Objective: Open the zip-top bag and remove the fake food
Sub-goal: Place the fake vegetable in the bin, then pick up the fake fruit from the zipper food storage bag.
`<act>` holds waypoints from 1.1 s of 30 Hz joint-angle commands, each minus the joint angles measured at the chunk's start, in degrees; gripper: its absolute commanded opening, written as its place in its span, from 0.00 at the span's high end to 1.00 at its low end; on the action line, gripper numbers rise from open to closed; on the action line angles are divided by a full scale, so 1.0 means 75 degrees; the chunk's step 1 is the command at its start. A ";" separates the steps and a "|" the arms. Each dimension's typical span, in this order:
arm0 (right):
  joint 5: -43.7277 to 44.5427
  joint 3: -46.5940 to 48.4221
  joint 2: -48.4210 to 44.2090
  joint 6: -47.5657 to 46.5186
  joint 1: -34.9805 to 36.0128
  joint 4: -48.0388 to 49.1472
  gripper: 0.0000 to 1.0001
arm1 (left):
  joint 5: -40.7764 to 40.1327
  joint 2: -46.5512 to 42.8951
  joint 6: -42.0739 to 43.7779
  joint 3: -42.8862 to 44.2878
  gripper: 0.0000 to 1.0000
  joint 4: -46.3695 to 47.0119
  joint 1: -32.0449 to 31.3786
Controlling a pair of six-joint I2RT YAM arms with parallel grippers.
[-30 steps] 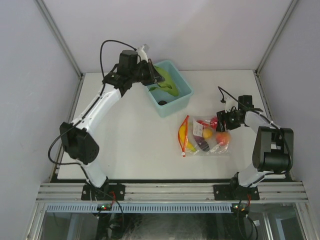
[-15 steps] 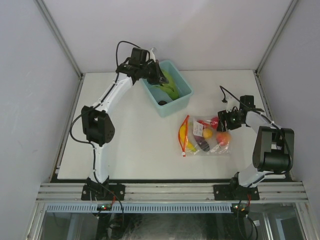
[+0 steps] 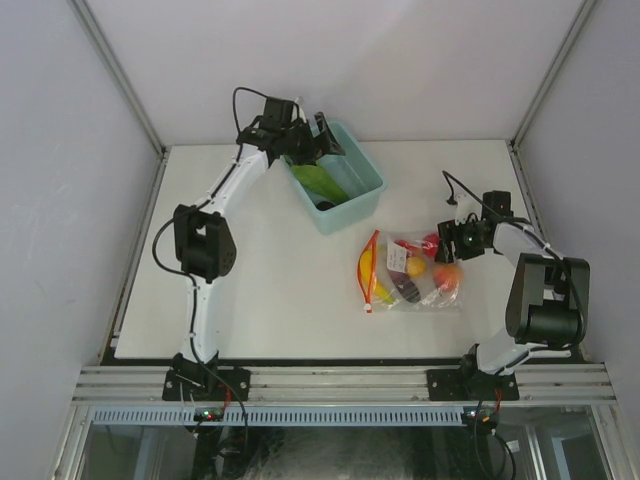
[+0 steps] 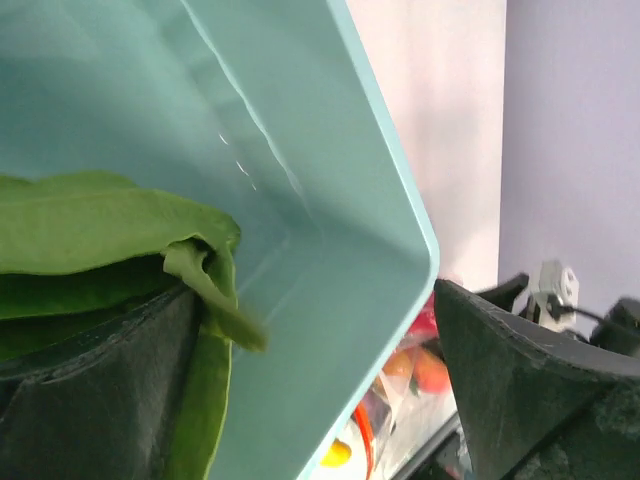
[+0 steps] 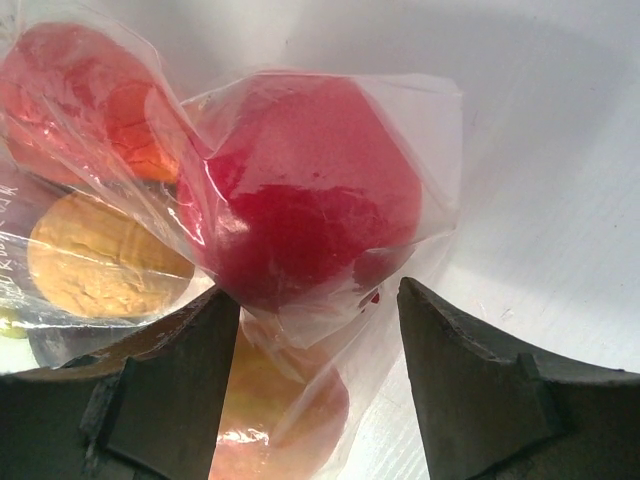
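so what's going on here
The left gripper hangs open over the teal bin, where a long green piece lies. The zip-top bag lies on the table with the other fake food inside. The right gripper has a finger either side of the bag's end by the red apple; whether it pinches is unclear.

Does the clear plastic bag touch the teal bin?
Apart. The top view shows a strip of bare white table between the bag and the bin.
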 commanded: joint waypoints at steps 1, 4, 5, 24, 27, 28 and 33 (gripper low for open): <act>-0.0129 -0.0047 -0.0416 0.0035 -0.0101 0.0138 0.36 | -0.1067 -0.0426 -0.0456 0.0668 0.00 0.0884 0.0093; -0.0148 -0.0074 -0.0506 0.0032 -0.0124 0.0141 0.36 | -0.1809 -0.0789 -0.0056 0.0839 0.00 0.0946 0.0092; -0.0153 -0.0077 -0.0540 0.0026 -0.0140 0.0145 0.36 | -0.2062 -0.0939 0.0235 0.0843 0.00 0.0942 0.0094; -0.0863 0.0072 -0.1940 -0.0894 -0.0417 -0.0305 0.35 | -0.2102 -0.7294 0.1758 -0.6863 0.04 0.5331 0.0432; -0.1394 0.0285 -0.2312 -0.1275 -0.0451 -0.0635 0.35 | -0.1806 -0.8255 0.1606 -0.8018 0.12 0.5667 0.0431; -0.1598 0.0365 -0.2413 -0.1381 -0.0459 -0.0755 0.35 | -0.1751 -0.8596 0.1568 -0.8384 0.14 0.5726 0.0424; -0.2652 0.0715 -0.2835 -0.1802 -0.0405 -0.1211 0.35 | -0.1767 -1.0173 0.1423 -0.9979 0.18 0.5845 0.0315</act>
